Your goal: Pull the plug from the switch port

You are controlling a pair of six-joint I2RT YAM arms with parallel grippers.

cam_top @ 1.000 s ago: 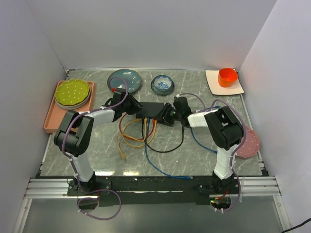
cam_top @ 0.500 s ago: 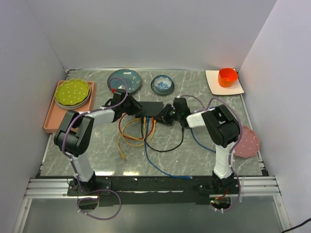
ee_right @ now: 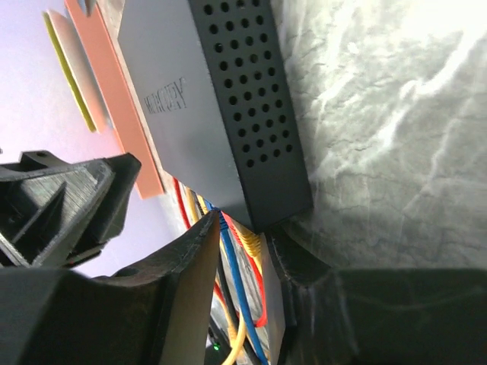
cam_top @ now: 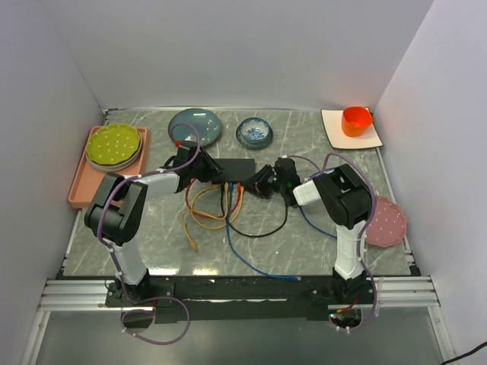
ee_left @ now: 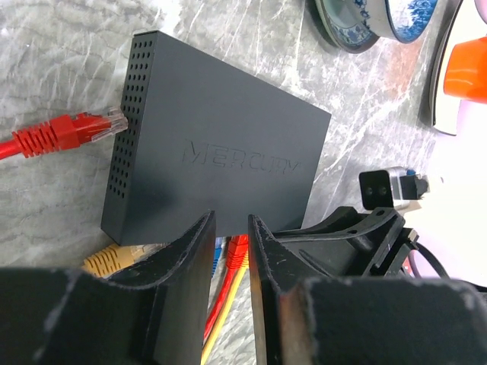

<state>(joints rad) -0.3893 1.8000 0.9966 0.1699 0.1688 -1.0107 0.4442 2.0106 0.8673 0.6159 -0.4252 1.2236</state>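
One matte-black switch [ee_left: 221,148] (perforated side, MERCURY lettering)

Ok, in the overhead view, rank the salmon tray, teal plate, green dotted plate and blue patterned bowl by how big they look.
Largest: the salmon rectangular tray.
Next: the green dotted plate and the round teal plate, too alike to rank.
Smallest: the small blue patterned bowl.

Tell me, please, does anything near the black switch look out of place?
Yes. A red plug lies loose on the table. Its clear tip points at the vented side of the switch, where no socket shows. Other plugs sit along the switch's near edge.
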